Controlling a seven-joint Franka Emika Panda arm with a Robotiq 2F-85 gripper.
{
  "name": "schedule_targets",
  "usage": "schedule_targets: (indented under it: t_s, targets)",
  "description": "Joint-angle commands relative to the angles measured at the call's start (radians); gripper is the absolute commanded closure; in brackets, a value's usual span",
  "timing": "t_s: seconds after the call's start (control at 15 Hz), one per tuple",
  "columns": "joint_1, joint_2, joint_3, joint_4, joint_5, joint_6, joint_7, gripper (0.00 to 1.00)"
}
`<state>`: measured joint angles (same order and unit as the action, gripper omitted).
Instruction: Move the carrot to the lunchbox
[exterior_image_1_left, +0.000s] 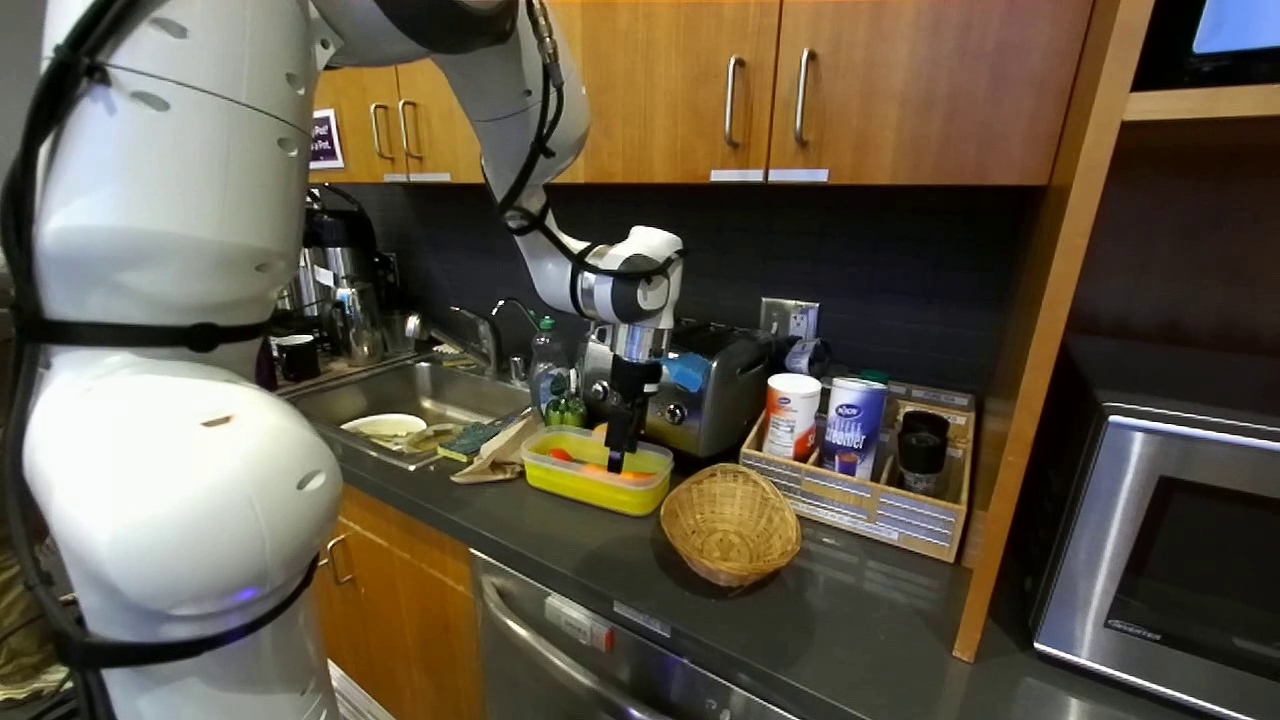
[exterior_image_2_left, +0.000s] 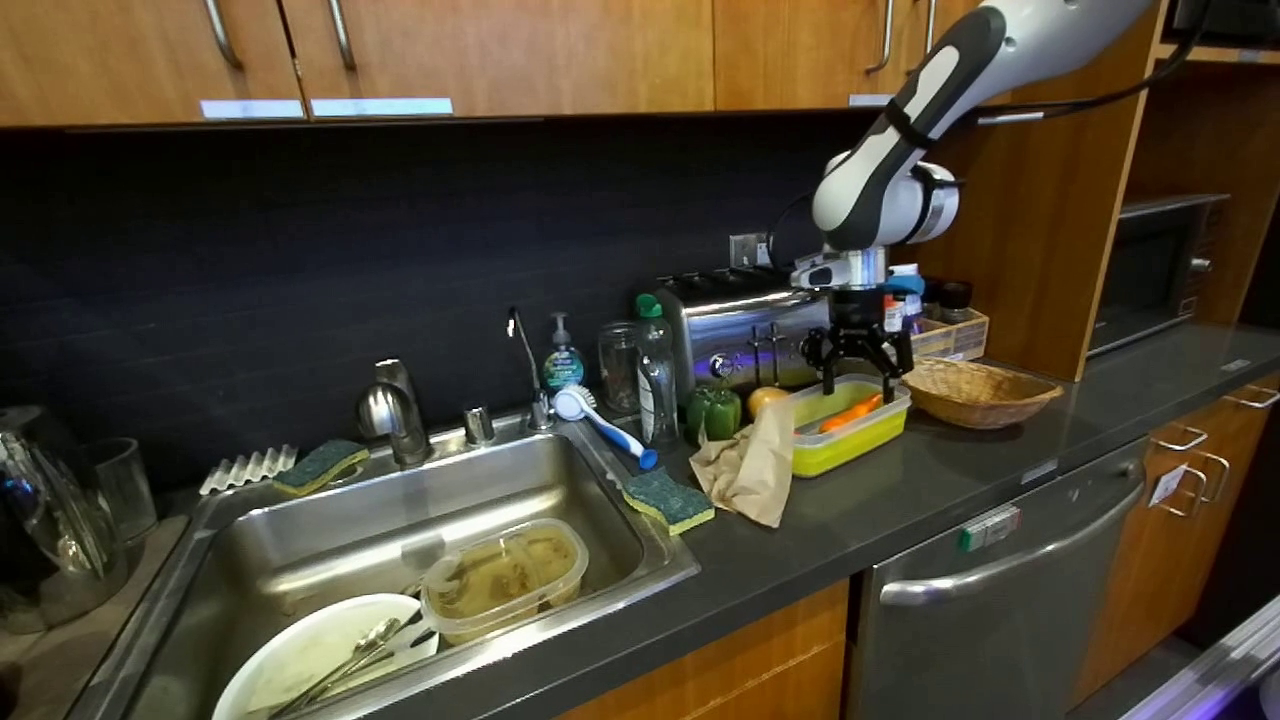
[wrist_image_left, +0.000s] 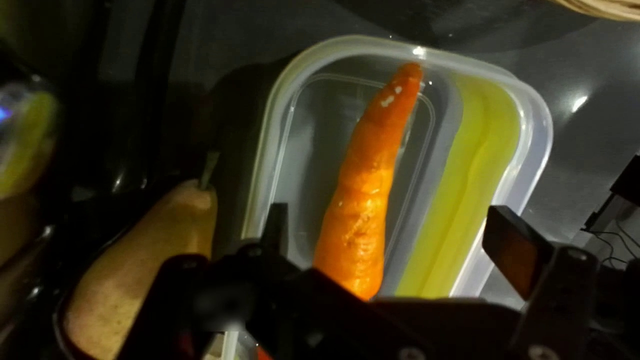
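The lunchbox is a yellow-green plastic box with a clear rim on the counter, in both exterior views (exterior_image_1_left: 590, 488) (exterior_image_2_left: 845, 458) and the wrist view (wrist_image_left: 462, 175). The carrot (wrist_image_left: 367, 190) lies inside it, thin end toward the top of the wrist view; it also shows in the exterior views (exterior_image_2_left: 852, 412) (exterior_image_1_left: 635, 475). My gripper (exterior_image_2_left: 858, 388) is over the box, pointing down. In the wrist view my gripper (wrist_image_left: 390, 217) is open, its fingers apart on either side of the carrot and not touching it. Its body hides the carrot's thick end. In an exterior view it (exterior_image_1_left: 616, 462) overlaps the box.
The wicker basket (exterior_image_1_left: 730, 525) stands beside the box. The toaster (exterior_image_2_left: 755, 330) is close behind. A pear (wrist_image_left: 145, 270), a green pepper (exterior_image_2_left: 713, 412) and a paper bag (exterior_image_2_left: 750, 465) sit near the box. A sink (exterior_image_2_left: 590, 510) and a condiment tray (exterior_image_1_left: 860, 500) flank the area.
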<state>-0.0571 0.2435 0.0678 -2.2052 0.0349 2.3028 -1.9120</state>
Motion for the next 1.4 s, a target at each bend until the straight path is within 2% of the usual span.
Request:
schedule_targets:
  t_s: [0.0, 0.67, 1.33]
  targets:
    - [0.021, -0.08, 0.0, -0.049, -0.031, 0.028, 0.05, 0.0]
    - [0.044, -0.242, -0.01, -0.161, -0.05, -0.025, 0.194, 0.0]
    - [0.041, -0.354, -0.046, -0.286, -0.043, -0.017, 0.307, 0.0]
